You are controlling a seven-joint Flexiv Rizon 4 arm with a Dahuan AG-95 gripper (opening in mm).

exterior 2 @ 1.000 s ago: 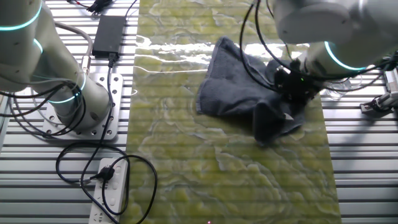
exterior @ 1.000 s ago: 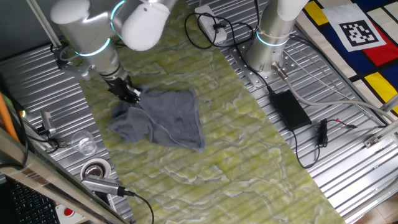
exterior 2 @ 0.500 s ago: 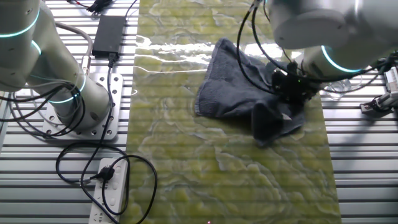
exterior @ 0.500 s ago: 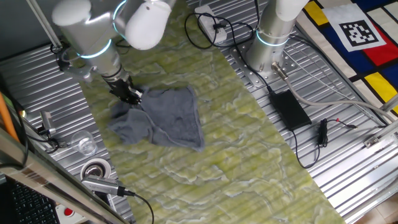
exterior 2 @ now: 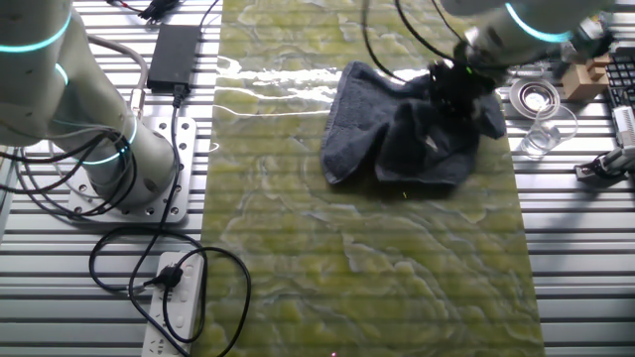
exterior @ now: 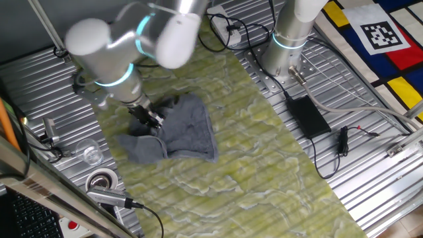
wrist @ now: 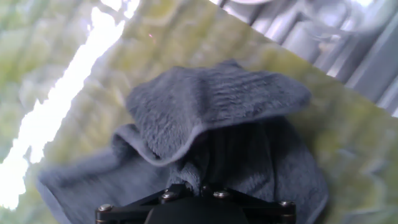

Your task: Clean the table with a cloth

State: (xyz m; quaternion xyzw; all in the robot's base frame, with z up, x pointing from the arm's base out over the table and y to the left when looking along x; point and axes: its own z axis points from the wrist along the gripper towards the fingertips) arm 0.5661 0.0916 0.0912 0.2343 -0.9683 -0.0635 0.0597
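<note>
The blue-grey cloth (exterior: pixel 184 131) lies bunched on the yellow-green marbled table (exterior: pixel 258 158), near its edge by the ribbed metal panel. My gripper (exterior: pixel 149 119) is shut on the cloth's side and holds that part above the table. In the other fixed view the gripper (exterior 2: pixel 448 85) sits at the far right edge of the cloth (exterior 2: pixel 397 144), which is folded over itself on the table (exterior 2: pixel 347 258). In the hand view the gripper (wrist: pixel 198 188) pinches a ridge of cloth (wrist: pixel 211 106), with one flap arched over in front of it. The fingertips are buried in fabric.
A clear plastic cup (exterior: pixel 89 153) and a tape roll (exterior: pixel 102 180) stand on the metal panel beside the cloth. A second robot base (exterior: pixel 287 46), a black power adapter (exterior: pixel 307 116) and cables lie on the far side. A white power strip (exterior 2: pixel 179 297) lies beside the table.
The gripper has dragged the held edge of the cloth along the table's edge. The cloth has folded over itself and bunched into a tighter heap.
</note>
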